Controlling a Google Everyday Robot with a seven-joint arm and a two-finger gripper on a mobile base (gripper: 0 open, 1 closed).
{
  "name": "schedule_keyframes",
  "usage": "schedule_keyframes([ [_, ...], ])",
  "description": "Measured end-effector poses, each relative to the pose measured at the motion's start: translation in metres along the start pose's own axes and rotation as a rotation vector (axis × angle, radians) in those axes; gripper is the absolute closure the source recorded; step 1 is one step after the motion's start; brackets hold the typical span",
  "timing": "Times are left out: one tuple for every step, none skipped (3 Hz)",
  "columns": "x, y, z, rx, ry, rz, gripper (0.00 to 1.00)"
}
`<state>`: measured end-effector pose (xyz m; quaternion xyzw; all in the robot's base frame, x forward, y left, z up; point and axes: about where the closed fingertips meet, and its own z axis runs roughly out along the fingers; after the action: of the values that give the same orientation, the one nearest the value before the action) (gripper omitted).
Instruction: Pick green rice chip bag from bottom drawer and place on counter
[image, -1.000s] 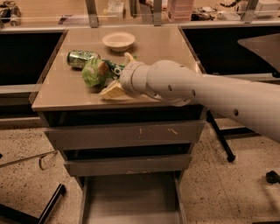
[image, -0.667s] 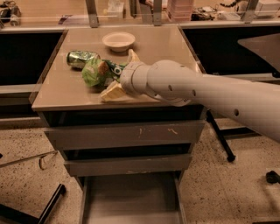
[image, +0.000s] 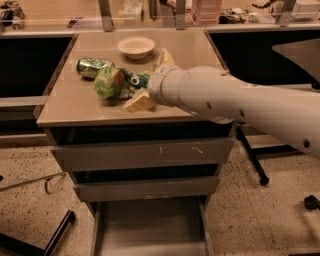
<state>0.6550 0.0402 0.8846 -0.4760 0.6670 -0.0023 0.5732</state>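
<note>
On the desk (image: 70, 107), the green rice chip bag (image: 111, 82) lies touching a green can (image: 92, 66), near a white bowl (image: 136, 46). The claw (image: 150, 80) straddles the bag's right end, spread open, not pinching it. A careless pull-back could snag the crinkly bag or set the can rolling.

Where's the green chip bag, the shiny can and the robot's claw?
green rice chip bag (image: 111, 82): camera view, crinkly light-green middle.
drink can (image: 92, 66): camera view, shiny side.
claw (image: 148, 80): camera view, its middle, at the bag over the counter (image: 70, 105).
</note>
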Motion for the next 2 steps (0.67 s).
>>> schedule_keyframes([
  [0.016, -0.028, -0.055, 0.093, 0.043, -0.051, 0.00],
  [0.044, -0.055, -0.101, 0.174, 0.087, -0.063, 0.00],
])
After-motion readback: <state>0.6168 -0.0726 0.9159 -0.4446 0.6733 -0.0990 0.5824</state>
